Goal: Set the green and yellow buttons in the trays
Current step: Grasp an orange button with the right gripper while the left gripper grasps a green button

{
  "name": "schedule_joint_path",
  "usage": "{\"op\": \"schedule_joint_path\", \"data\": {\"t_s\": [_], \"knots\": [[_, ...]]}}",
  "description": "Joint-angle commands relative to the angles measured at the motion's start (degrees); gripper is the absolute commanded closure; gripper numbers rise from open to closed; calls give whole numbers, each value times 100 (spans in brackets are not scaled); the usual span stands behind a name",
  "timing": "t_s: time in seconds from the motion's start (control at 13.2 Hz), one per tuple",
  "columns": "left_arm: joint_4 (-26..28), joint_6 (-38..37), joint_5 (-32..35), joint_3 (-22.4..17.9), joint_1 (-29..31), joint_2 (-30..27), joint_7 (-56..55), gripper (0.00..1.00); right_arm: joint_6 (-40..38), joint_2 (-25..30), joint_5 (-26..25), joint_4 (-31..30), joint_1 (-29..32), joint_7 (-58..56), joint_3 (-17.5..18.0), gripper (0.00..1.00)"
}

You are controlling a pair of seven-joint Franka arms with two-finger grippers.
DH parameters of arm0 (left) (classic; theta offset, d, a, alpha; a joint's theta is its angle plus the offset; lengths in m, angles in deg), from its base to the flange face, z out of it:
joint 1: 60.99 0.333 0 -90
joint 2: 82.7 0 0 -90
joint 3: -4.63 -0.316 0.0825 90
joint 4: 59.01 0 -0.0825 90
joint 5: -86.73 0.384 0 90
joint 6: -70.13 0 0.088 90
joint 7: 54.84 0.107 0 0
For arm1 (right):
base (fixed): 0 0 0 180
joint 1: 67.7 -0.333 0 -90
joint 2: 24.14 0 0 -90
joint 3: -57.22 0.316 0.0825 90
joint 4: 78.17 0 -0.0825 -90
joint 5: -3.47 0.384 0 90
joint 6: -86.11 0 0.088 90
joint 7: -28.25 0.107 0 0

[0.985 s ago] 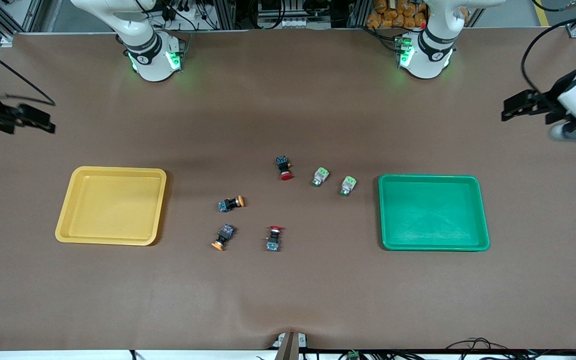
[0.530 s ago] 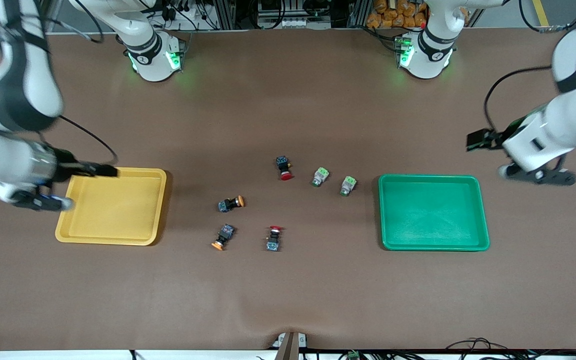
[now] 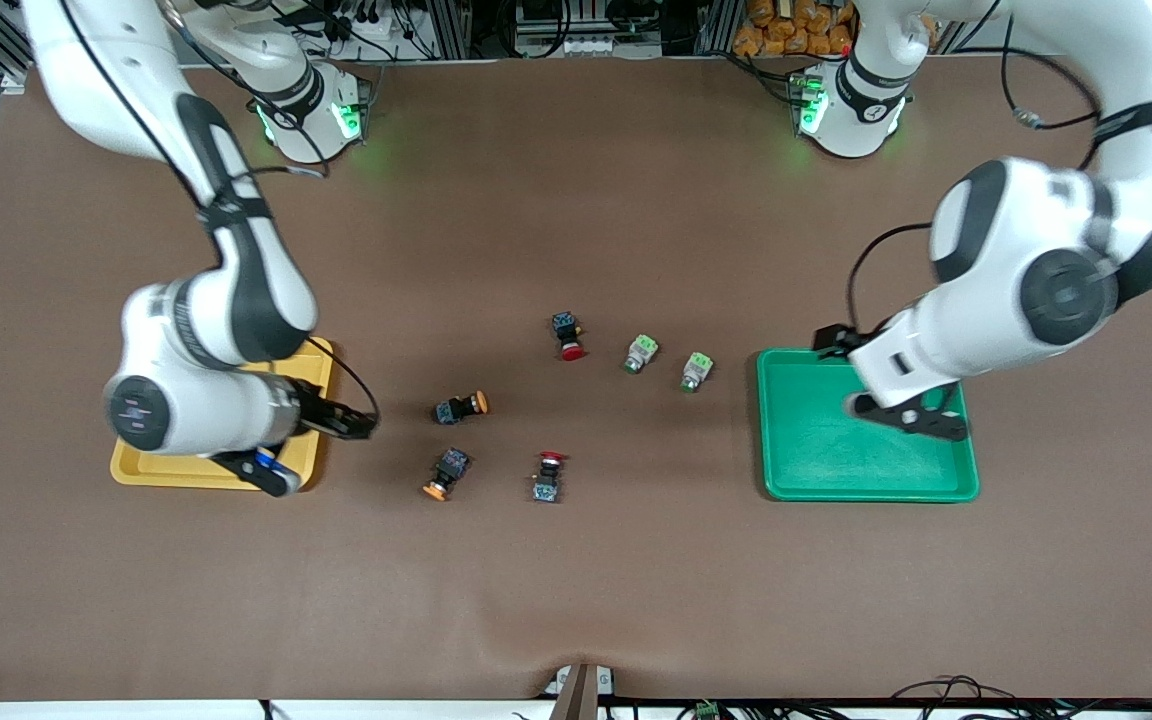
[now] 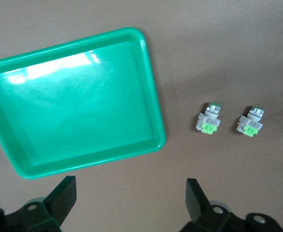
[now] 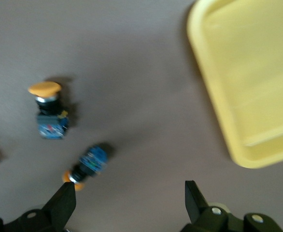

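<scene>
Two green buttons (image 3: pixel 641 352) (image 3: pixel 696 371) lie beside the green tray (image 3: pixel 762 420), toward the table's middle. Two yellow-capped buttons (image 3: pixel 462 406) (image 3: pixel 446 472) lie between the middle and the yellow tray (image 3: pixel 176 472). My left gripper (image 3: pixel 911 418) hangs open and empty over the green tray. My right gripper (image 3: pixel 261 470) hangs open and empty over the yellow tray's near corner. The left wrist view shows my left gripper (image 4: pixel 129 186), the green tray (image 4: pixel 153 96) and both green buttons (image 4: pixel 208 118) (image 4: pixel 250 121). The right wrist view shows my right gripper (image 5: pixel 130 191), the yellow tray (image 5: pixel 204 72) and both yellow buttons (image 5: pixel 49 108) (image 5: pixel 88 164).
Two red-capped switches lie among the buttons, one (image 3: pixel 568 335) beside the green buttons, one (image 3: pixel 548 475) beside the nearer yellow button. The right arm's body covers much of the yellow tray. Both trays hold nothing that I can see.
Both arms have swung in from the table's ends. The right gripper now hangs over the yellow tray, the left over the green tray. The buttons and trays have not moved.
</scene>
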Motion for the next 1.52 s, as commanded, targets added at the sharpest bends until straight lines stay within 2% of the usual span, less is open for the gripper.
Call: {"op": "schedule_joint_path", "data": {"t_s": [0.0,0.3,0.61,0.76,1.06,1.14,1.21,1.29,1.36,1.44], "knots": [[-8,440,-216,-34,-377,376,-197,0,487,-317,56,287,-341,666,-44,0],[370,1689,-225,-34,-808,851,-259,0,1603,-739,29,305,-561,1097,-44,0],[440,2375,-155,-52,-1230,1308,-505,0,2027,-1309,-163,734,-641,1116,-61,0],[799,2691,-128,-52,-1354,1274,-523,0,2036,-1460,-164,832,-685,1133,-61,0],[1660,3842,-128,-52,-1495,1265,-532,0,2265,-1688,-182,832,-852,1133,-70,0],[1784,3888,-128,-60,-1556,1213,-532,0,2265,-1706,-182,832,-861,1133,-70,29],[1924,3906,-128,-52,-1565,1134,-549,0,2265,-1706,-251,832,-887,1133,-70,65],[1978,3923,-128,-52,-1565,1133,-593,0,2265,-1706,-339,823,-905,1142,-70,94],[1996,3915,-128,-52,-1583,1133,-672,0,2265,-1706,-410,815,-913,1142,-70,100],[2013,3915,-128,-52,-1591,1133,-742,0,2265,-1706,-419,815,-905,1134,-70,100]]}}
